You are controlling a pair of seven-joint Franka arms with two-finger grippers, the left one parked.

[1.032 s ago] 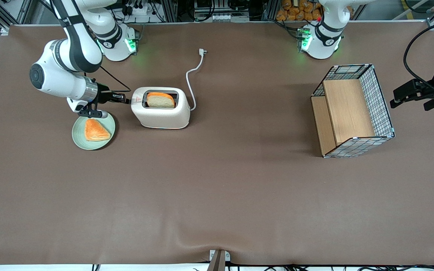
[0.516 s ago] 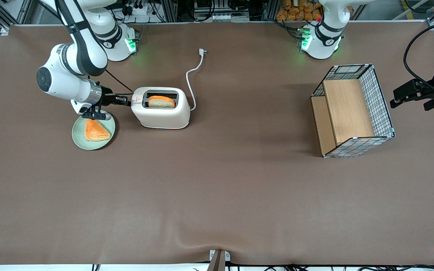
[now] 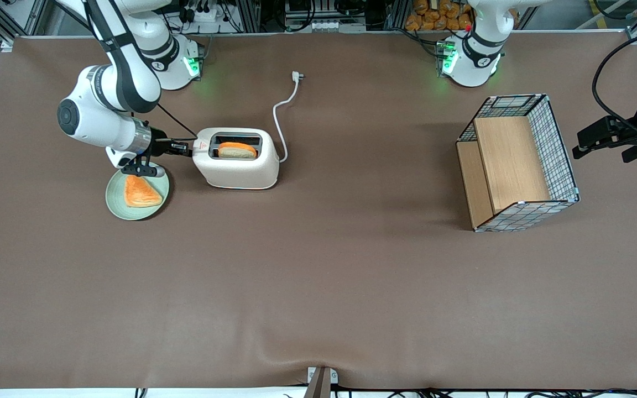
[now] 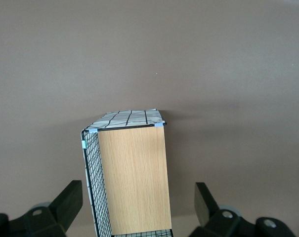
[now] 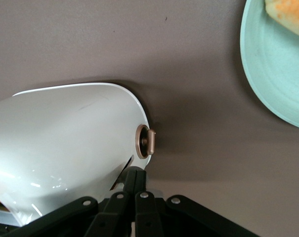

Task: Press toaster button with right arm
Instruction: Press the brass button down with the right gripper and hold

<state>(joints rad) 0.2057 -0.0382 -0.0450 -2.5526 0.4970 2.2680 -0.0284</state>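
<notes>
The cream-white toaster (image 3: pixel 236 159) stands on the brown table with a bread slice (image 3: pixel 236 150) low in its slot. The right arm (image 3: pixel 109 105) reaches steeply down toward the toaster's narrow end, just above the green plate. My gripper (image 3: pixel 187 148) is shut, and its slim black tips touch that end. In the right wrist view the shut gripper (image 5: pixel 135 174) presses at the lever slot of the toaster (image 5: pixel 65 133). The toaster button is mostly covered by the tips. A round bronze knob (image 5: pixel 144 141) sits just past them.
A pale green plate (image 3: pixel 114 203) holding an orange pastry (image 3: pixel 140 191) lies just under the gripper's wrist, nearer the front camera; the plate (image 5: pixel 270 79) also shows beside the toaster. The white cord (image 3: pixel 281 119) trails toward the arm bases. A wire-mesh wooden basket (image 3: pixel 517 163) stands toward the parked arm's end.
The right arm has pushed closer to the toaster's end and the shut tips went down. The bread slice has sunk lower into the slot.
</notes>
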